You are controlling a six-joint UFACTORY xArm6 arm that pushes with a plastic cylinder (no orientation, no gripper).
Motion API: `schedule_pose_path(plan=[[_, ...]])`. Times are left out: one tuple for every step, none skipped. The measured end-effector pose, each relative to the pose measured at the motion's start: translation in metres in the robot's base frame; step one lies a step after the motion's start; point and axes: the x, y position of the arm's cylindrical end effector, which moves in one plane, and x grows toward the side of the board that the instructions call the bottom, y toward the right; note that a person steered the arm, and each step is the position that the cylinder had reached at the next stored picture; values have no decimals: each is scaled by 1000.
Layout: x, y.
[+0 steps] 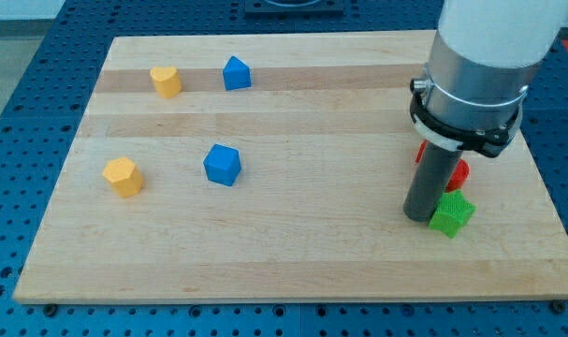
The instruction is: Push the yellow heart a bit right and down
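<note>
The yellow heart (pixel 167 81) lies near the board's top left. My tip (pixel 417 216) rests on the board at the view's right, far from the heart, right beside the green block (pixel 451 213) on its left side. A blue block (pixel 236 73) sits just right of the heart. A yellow hexagon-like block (pixel 123 176) lies at the left, below the heart. A blue cube (pixel 222 165) lies left of centre. Red blocks (pixel 458 172) are partly hidden behind my rod.
The wooden board (pixel 293 262) lies on a blue perforated table (pixel 21 140). The arm's large white and grey body (pixel 480 65) covers the board's top right corner.
</note>
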Motion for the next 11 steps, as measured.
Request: schedule_pose_path(plan=[[0, 0], [0, 0], [0, 7], [0, 6], [-3, -24], [-16, -67], [-16, -68], [-16, -68], [-27, -72], [-59, -83], [-59, -83]])
